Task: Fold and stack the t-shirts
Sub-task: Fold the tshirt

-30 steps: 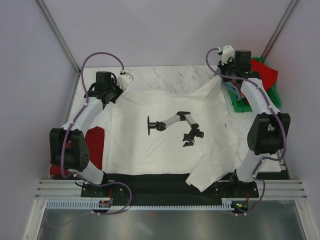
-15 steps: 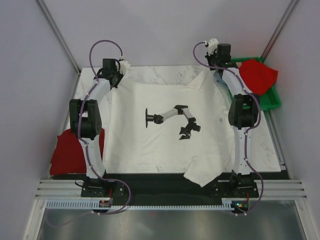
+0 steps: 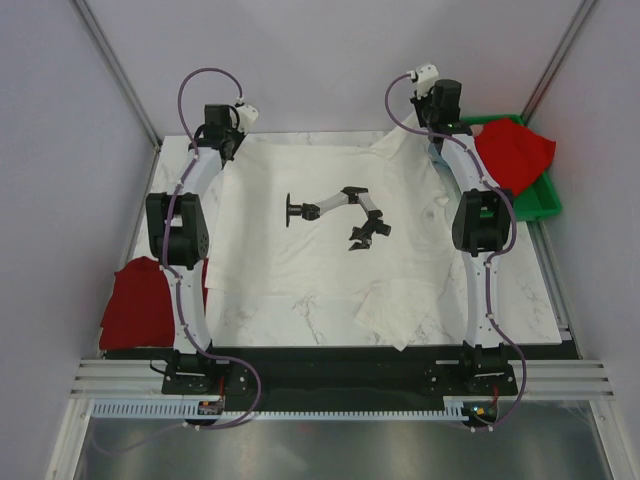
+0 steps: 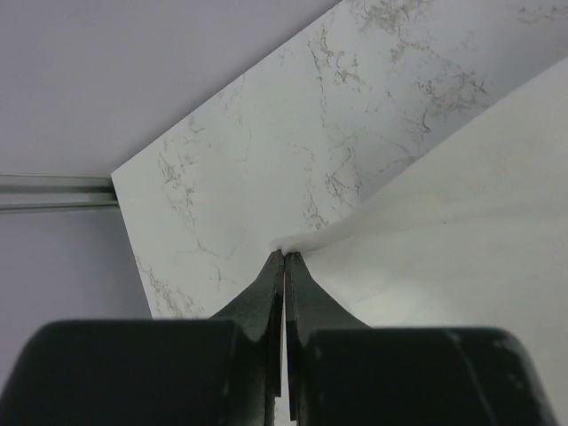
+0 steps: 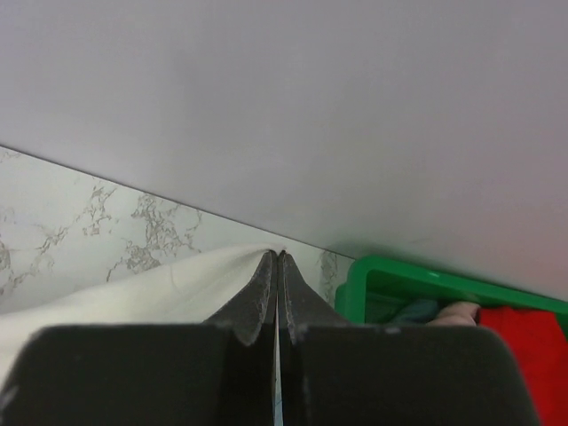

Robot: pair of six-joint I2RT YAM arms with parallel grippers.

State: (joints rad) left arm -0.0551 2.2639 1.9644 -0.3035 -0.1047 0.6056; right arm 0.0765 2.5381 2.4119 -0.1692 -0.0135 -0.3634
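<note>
The big white t-shirt (image 3: pixel 320 260) is lying flat and wide open on the marble table (image 3: pixel 290 322). It is covering most of the middle of the table. A small dark picture (image 3: pixel 335 212) is showing in the middle of the cloth. The cloth is looking mostly smooth, with soft wrinkles. The near right corner (image 3: pixel 398 315) is bunching up and folding over itself.

The left gripper (image 3: pixel 225 150) is pinching the far left corner of the white t-shirt. In the left wrist view its fingers (image 4: pixel 266 297) are pressing tight together, with a thin bit of cloth edge poking out at the tips. The right gripper (image 3: pixel 432 130) is pinching the far right corner the same way, and there the cloth is lifting into a little hill. Both arms are stretching far out, and the back wall is standing right behind the grippers.

A red t-shirt (image 3: pixel 140 302) is lying on the near left corner of the table, near the left arm. Another red t-shirt (image 3: pixel 515 150) is draping over the green bin (image 3: pixel 545 200), which is sitting at the far right, just beside the right gripper. Something grey-blue (image 5: pixel 415 311) is peeking out inside the bin.

Bare marble is showing in a strip along the near side, in a thin strip on the left, and in a wider patch on the right beside the bin.
</note>
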